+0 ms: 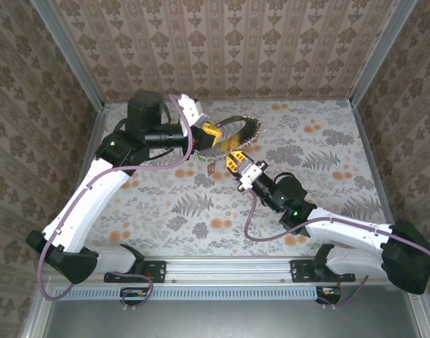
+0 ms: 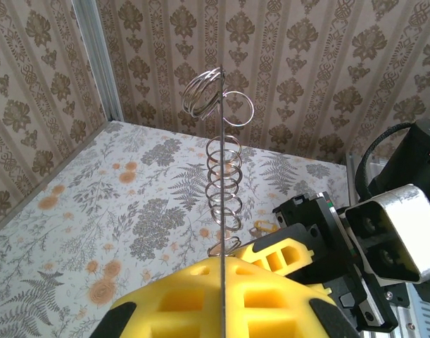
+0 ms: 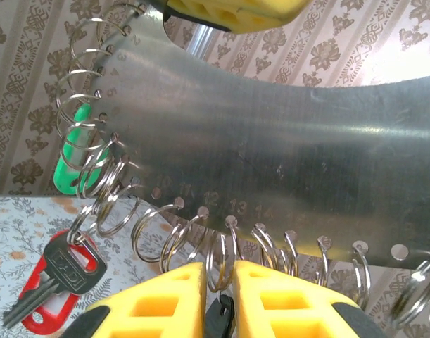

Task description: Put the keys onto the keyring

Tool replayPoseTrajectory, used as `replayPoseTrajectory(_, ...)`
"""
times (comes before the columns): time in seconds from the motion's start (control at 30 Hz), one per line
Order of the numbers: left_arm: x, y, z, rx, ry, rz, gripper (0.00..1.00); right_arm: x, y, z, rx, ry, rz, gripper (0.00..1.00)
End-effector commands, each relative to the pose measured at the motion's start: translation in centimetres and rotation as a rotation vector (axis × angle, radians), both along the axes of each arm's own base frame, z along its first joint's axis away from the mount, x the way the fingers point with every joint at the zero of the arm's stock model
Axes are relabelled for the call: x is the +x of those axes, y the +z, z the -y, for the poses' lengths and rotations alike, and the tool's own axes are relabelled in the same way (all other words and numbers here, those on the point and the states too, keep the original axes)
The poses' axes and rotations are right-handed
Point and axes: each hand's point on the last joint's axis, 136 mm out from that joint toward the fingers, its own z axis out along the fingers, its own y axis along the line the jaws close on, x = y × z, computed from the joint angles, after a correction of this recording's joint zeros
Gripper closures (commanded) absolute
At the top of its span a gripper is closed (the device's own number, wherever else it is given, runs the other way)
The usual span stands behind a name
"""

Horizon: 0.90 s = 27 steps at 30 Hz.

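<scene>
**One hoop, two keys, two grippers**

Flowered tabletop point(image 1: 327, 183) lies bare to the right and front, with papered walls on three sides. Left gripper point(image 2: 222, 296) clamps one flat silvery metal keyring hoop point(image 3: 271, 141) aloft. Right gripper point(image 3: 219, 271) is closing on a rim ring. Two keys hang there: one red-tagged key point(image 3: 60, 278) and one green-tagged key point(image 3: 70, 158).

The desk point(image 1: 327, 141) has a pale cover printed with grey fern leaves and orange flowers. A metal rail point(image 1: 229, 270) runs along its near edge. A red-tagged key point(image 3: 63, 271) hangs high over the desk; it touches neither desk nor rail.
</scene>
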Motion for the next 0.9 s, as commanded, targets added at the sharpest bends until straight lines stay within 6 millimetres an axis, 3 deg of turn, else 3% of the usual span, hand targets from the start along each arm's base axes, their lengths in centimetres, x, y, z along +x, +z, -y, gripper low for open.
replayPoseTrajectory(0.0,-1.3,2.1,-0.4,-0.047,-0.014,0.048,1.0,0.3,1.9,0.3,0.054,-0.03,0.036,0.81)
replayPoseTrajectory(0.37,-1.2,1.9,-0.4,-0.045,-0.011,0.046,1.0,-0.1,3.0,0.4,0.103,-0.01,0.056,0.84)
replayPoseTrajectory(0.6,-1.1,2.0,-0.4,-0.047,-0.007,0.045,1.0,0.0,2.5,0.3,0.093,-0.01,0.043,0.88)
replayPoseTrajectory(0.77,-0.2,1.9,-0.7,-0.047,0.059,0.03,1.0,0.2,2.0,0.3,0.081,-0.024,0.027,0.99)
replayPoseTrajectory(0.87,1.6,1.6,-1.2,-0.055,0.162,-0.01,1.0,0.3,1.9,0.6,0.089,-0.034,0.015,1.0)
